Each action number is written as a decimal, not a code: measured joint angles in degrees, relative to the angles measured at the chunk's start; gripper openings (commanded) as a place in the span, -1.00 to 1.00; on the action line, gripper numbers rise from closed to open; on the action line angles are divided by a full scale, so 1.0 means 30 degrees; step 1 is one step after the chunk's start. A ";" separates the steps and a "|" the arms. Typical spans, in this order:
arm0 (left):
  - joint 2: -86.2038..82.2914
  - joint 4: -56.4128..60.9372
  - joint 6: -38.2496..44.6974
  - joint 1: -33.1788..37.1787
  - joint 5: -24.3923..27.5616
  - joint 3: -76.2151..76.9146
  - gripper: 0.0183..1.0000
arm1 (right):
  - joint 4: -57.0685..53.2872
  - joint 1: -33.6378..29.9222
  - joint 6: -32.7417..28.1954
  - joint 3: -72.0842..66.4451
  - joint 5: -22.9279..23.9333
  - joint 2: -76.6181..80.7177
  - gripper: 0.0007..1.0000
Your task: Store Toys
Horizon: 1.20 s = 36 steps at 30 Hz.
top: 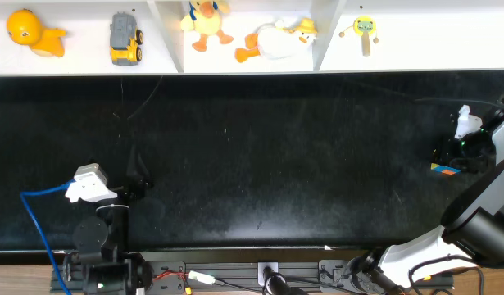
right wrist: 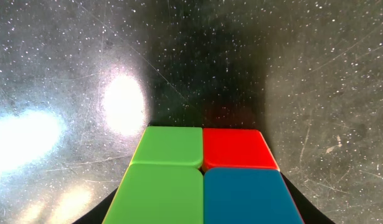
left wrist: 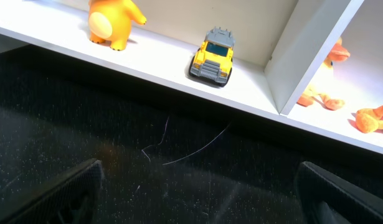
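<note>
Colour cube (right wrist: pixel 203 186): near part cut off by edge; right fingers (right wrist: pixel 98 213) mostly hidden behind it. Orange duck (left wrist: pixel 110 22): head cut off. Plush duck (left wrist: pixel 322 81): half out of frame. Small yellow toy (top: pixel 365 31), far-right shelf compartment (top: pixel 424 41): too small to identify

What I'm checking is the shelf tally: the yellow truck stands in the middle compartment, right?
No. The yellow truck stands in the left compartment, beside the orange duck; the top view shows the divider between it and the middle one.

surface: black worktop (top: pixel 260 164) | blue cable (top: pixel 45 193) | fine scratches (left wrist: pixel 164 132), possibly hairs
</note>
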 measured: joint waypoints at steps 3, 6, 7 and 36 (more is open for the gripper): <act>0.0000 0.0000 0.0000 0.0000 0.0000 0.0000 1.00 | 0.0007 0.0000 0.0007 0.0000 0.0000 0.0000 -0.27; 0.0000 0.0000 0.0000 0.0000 0.0000 0.0000 1.00 | 0.0007 0.0000 0.0066 0.0000 -0.0007 0.0000 -0.29; 0.0000 -0.0007 0.0000 0.0000 -0.0007 0.0000 1.00 | -0.0007 0.0007 0.0124 0.0000 -0.0015 0.0000 -0.31; 0.0000 -0.0007 0.0000 0.0000 0.0000 0.0000 0.99 | -0.2382 0.7147 0.1545 0.4167 -0.2499 -0.4765 -0.90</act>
